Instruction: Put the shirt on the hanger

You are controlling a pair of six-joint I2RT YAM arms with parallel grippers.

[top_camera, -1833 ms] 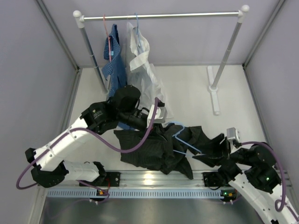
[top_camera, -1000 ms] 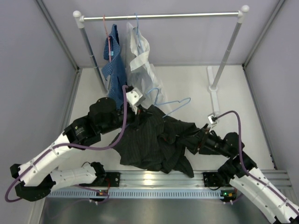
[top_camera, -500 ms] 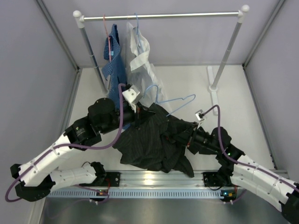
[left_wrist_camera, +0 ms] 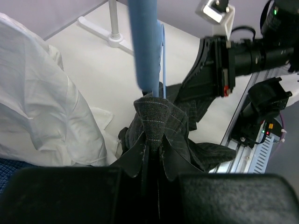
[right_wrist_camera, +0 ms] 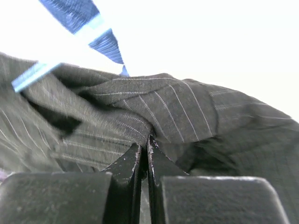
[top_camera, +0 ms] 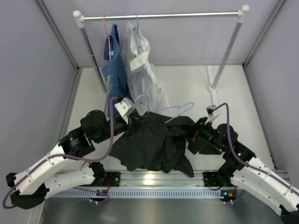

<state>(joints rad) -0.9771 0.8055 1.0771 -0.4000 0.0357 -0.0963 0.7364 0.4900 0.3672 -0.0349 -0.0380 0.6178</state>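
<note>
the large black pinstriped shirt [top_camera: 149, 144] hangs crumpled from the two grippers over the pale table [top_camera: 187, 84], between the two arms and close to the near edge. the left gripper [top_camera: 134, 120] meets the shirt at its far left corner, and the right gripper [top_camera: 190, 135] meets it at its right side.

from the left wrist, the left gripper [left_wrist_camera: 154, 161] has its fingers drawn narrow. a peaked fold of the shirt [left_wrist_camera: 159, 126] stands up between them, pinched. the thin light-blue wire hanger [left_wrist_camera: 145, 46] rises out of the top of that fold, away from the fingers, blurred and close to the lens. cloth covers the wire lower down, so it cannot be told whether the fingers catch the wire as well.

from the right wrist, the right gripper [right_wrist_camera: 142, 161] has its fingers [right_wrist_camera: 126, 163] pressed almost together. they nip a ridge of the shirt [right_wrist_camera: 187, 112] right at their tips, and cloth spreads away on both sides of them and beyond.

from above, the hanger [top_camera: 189, 104] lies along the far edge of the black shirt. its hook is near the left gripper, one corner lies bare over the table, and its lower part is under the cloth. beyond it a blue patterned shirt [top_camera: 114, 65] and a white shirt [top_camera: 142, 70] hang side by side on a metal rail [top_camera: 163, 16].
</note>
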